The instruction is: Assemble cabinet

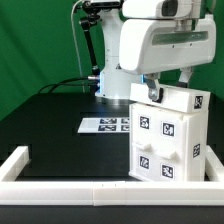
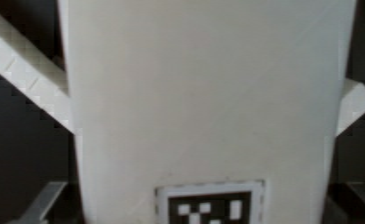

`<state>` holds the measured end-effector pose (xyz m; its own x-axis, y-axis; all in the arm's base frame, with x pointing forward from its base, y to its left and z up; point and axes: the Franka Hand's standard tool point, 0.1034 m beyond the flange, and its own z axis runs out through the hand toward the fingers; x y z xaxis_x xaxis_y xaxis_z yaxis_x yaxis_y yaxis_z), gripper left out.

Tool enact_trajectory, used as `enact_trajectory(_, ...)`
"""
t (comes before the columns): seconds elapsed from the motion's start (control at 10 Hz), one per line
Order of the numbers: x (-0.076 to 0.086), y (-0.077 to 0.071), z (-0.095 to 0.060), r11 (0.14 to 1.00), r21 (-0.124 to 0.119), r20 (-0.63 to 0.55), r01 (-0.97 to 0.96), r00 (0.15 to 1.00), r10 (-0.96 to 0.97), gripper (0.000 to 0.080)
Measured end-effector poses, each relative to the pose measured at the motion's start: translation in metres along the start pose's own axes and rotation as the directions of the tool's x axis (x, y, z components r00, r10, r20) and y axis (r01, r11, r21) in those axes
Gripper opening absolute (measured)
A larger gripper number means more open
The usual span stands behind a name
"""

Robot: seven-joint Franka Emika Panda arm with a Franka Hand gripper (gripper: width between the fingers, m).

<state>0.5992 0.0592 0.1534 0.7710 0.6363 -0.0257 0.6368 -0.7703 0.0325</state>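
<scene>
The cabinet is a white box with black-and-white tags. It stands upright on the black table at the exterior view's right, close to the front rail. My gripper sits on its top, with the arm's white body above it. In the wrist view a wide white cabinet panel with one tag fills most of the frame. My gripper straddles it, with one dark finger against each side, so it is shut on the panel. No loose drawer blocks show.
The marker board lies flat on the table just left of the cabinet. The low white border rail runs along the front and up the left side. The robot's base stands behind.
</scene>
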Motion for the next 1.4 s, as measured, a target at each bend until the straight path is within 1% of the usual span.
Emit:
enact_trajectory(0.1, 0.0002, -0.0003, -0.0001, 0.997, 0.002, -0.001, -0.082, 0.997, 0.082, 0.0556)
enact_trajectory(0.2, 0.0005, -0.0011, -0.0001, 0.98, 0.009, -0.003, -0.2, 0.98, 0.2, 0.0556)
enact_trajectory(0.4, 0.001, -0.0018, -0.0003, 0.952, 0.014, -0.003, -0.306, 0.952, 0.306, 0.0556)
enact_trajectory(0.7, 0.003, -0.0036, -0.0013, 0.879, 0.019, -0.003, -0.476, 0.88, 0.476, 0.0556)
enact_trajectory(0.8, 0.0034, -0.004, -0.0014, 0.834, 0.025, -0.001, -0.551, 0.835, 0.551, 0.0556)
enact_trajectory(1.1, 0.0044, -0.006, -0.0011, 0.739, 0.04, 0.006, -0.673, 0.74, 0.673, 0.0556)
enact_trajectory(1.4, 0.0065, -0.0097, -0.0005, 0.577, 0.055, 0.02, -0.815, 0.578, 0.815, 0.0556)
